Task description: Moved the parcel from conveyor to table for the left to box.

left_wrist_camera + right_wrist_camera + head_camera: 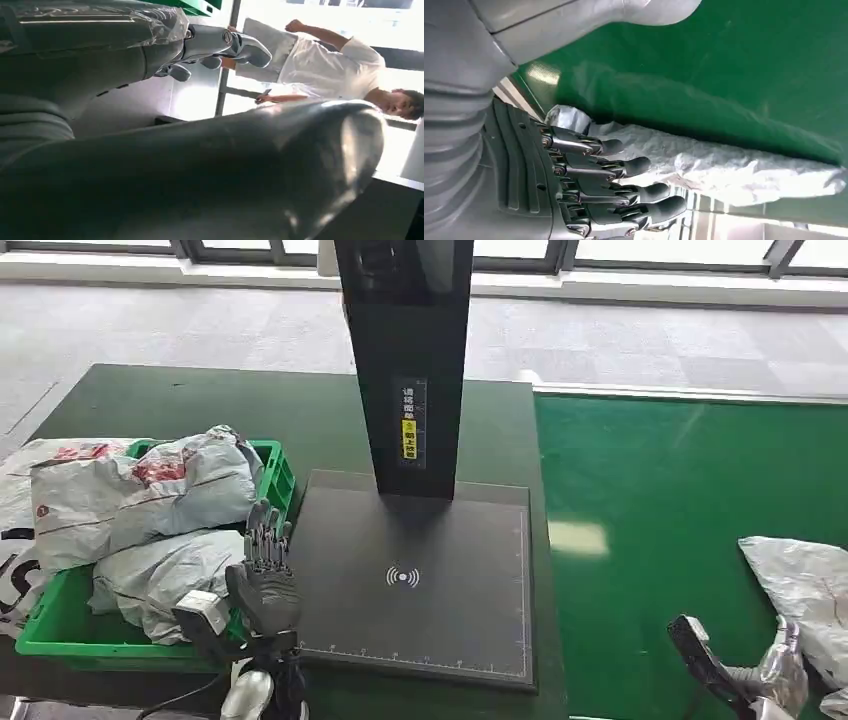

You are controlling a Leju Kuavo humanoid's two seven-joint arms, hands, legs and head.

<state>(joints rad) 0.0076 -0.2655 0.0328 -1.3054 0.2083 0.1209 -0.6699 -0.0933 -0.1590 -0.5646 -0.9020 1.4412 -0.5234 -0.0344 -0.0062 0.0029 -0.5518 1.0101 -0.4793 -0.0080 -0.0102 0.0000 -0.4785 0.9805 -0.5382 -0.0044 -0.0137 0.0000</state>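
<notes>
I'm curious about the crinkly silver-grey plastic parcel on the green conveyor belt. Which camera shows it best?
The right wrist view: the silver-grey parcel stretches along the green belt beside the right hand. The head view catches only part at its edge.

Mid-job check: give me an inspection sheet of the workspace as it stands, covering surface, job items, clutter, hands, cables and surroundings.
Surface: dark table with a black scanner pad and its upright post; green conveyor belt beside it.
Job's things: silver parcel lying on the belt; green box piled with grey parcels.
Clutter: nothing seen.
Hands: left hand raised by the box, holding nothing; right hand fingers spread next to the parcel, contact unclear.
Cables: a dark cable near the left wrist.
Surroundings: grey floor, windows, a person in white standing nearby.
</notes>
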